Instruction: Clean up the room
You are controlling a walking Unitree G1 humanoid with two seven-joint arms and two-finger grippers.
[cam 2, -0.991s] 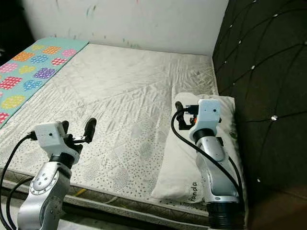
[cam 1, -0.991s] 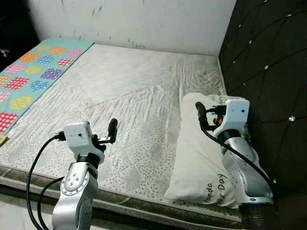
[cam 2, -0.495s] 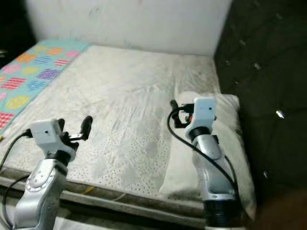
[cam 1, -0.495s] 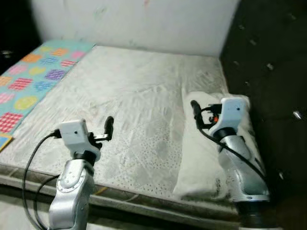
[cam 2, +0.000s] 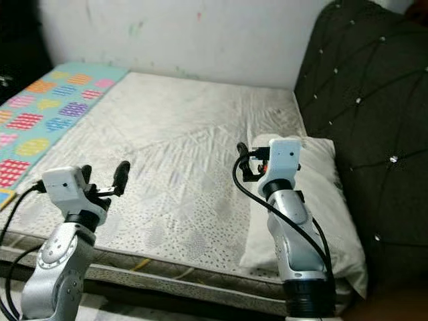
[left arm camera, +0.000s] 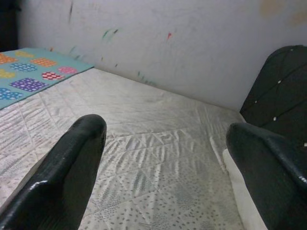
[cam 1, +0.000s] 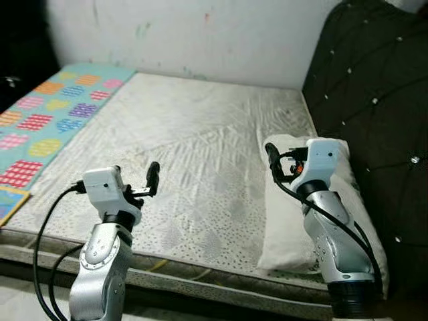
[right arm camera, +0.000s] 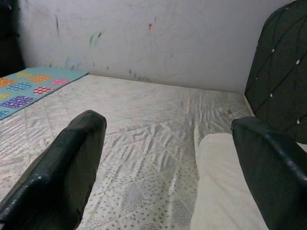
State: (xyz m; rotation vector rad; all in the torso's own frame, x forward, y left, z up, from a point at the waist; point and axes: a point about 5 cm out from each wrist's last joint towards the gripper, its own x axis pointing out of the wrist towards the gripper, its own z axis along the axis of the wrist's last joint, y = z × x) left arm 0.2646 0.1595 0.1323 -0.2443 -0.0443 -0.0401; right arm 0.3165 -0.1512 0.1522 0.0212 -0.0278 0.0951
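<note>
facing: a bed whose near edge runs across the low part of the head views, with floor below it
open room: the wide middle of the mattress lies bare between the two arms and back to the white wall
edges: a dark tufted headboard closes the robot's right side; a wall streaked with small paint marks closes the far side
pillow: a white pillow lies lengthwise on the right of the bed, against the headboard, its near end close to the mattress edge
pillow look: soft, plump, creased cloth
blanket: a turquoise blanket with bright checked patches lies along the left side of the bed
mattress cover: pale quilted fabric, wrinkled, with dotted diamond stitching
left gripper: raised over the near left part of the mattress, fingers spread apart, gripping nothing
right gripper: raised over the inner edge of the pillow, fingers spread apart, gripping nothing
arms: silver, jointed, with black cables looping beside them
</note>
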